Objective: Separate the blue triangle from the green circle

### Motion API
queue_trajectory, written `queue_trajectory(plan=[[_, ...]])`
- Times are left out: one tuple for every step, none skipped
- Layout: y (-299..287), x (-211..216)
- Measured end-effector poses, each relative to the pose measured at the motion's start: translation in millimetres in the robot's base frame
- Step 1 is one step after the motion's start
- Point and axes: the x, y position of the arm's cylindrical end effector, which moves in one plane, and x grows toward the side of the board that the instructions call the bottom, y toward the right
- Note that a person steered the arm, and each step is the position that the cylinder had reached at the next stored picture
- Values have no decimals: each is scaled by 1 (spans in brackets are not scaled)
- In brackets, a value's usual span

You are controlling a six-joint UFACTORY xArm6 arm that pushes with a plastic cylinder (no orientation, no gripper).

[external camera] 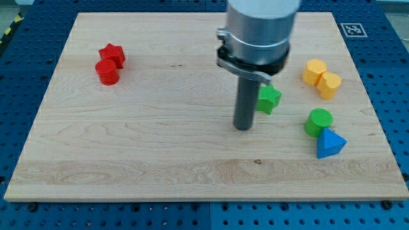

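Tip (243,128) sitting left of touching blue triangle (330,144) and green circle (318,121), beside green star (269,99); no claw, holding nothing.

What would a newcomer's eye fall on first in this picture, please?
Probably the big grey arm at the view's top centre, with my tip resting mid-board just left of the green star. Next, the green circle touching the blue triangle at the view's lower right.
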Motion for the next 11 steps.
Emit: queue_trajectory(plan=[[49, 21], [67, 36], [82, 43], [87, 45], [87, 37], [87, 25], [87, 22], [87, 21], [94, 22], [108, 35], [118, 46]])
